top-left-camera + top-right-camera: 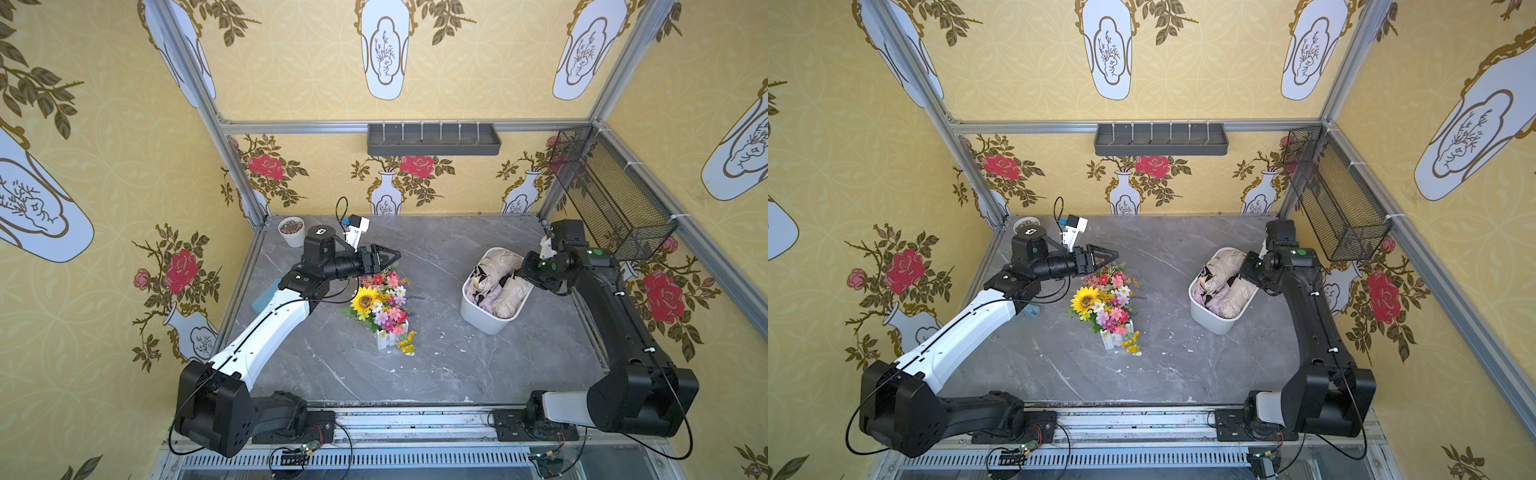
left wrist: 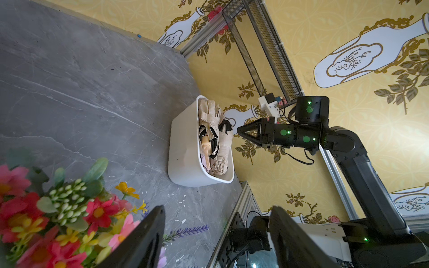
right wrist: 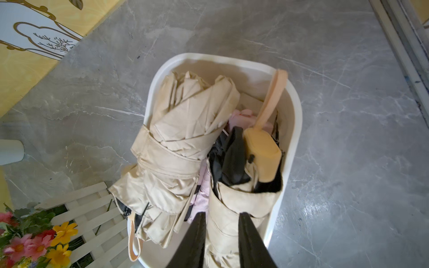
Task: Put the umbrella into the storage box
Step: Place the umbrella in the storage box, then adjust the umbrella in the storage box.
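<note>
Closing stage of stowing. The umbrella, folded, beige with a black lining, lies inside the storage box on the right half of the table, beside a second umbrella, also beige. Its long axis runs along the length of the box. The yellow handle faces the end of the box nearer the back wall, with the strap reaching on to that rim. The canopy lies toward the opposite end, under the right gripper. A narrow gap shows between that gripper's fingers, with cloth visible through it. Whether they pinch the cloth or hang free of it cannot be told. The left gripper, jaws wide apart and empty, hovers over the flowers, well apart from the box. The placing appears done. The next move probably calls for parted fingers and a straight lift clear of the rim, so that neither cloth nor strap is dragged out.
</note>
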Robot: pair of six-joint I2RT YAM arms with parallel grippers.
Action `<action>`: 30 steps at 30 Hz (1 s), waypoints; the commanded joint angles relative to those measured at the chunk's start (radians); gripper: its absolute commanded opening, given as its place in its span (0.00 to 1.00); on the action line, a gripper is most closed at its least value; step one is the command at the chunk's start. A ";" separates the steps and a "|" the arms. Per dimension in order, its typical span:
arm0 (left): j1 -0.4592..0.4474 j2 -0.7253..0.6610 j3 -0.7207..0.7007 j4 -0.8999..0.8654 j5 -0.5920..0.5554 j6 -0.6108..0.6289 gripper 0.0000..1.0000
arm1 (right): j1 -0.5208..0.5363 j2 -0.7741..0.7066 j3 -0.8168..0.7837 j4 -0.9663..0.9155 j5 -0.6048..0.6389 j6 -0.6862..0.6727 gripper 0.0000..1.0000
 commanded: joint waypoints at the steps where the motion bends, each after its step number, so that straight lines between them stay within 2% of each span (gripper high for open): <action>1: 0.001 0.011 0.000 0.012 0.014 -0.003 0.76 | 0.008 0.029 0.025 0.083 -0.072 -0.031 0.27; 4: -0.001 0.020 0.003 0.017 0.019 -0.011 0.75 | 0.030 0.063 0.048 0.121 -0.120 -0.035 0.24; 12: 0.000 0.031 0.014 0.017 0.020 -0.015 0.75 | 0.147 0.190 0.116 0.160 -0.112 -0.061 0.25; 21: 0.000 0.032 0.006 0.017 0.022 -0.011 0.75 | 0.155 0.277 0.080 0.109 -0.086 -0.107 0.22; 30: 0.000 0.041 0.003 0.019 0.024 -0.011 0.75 | 0.154 0.257 0.066 0.004 -0.100 -0.136 0.19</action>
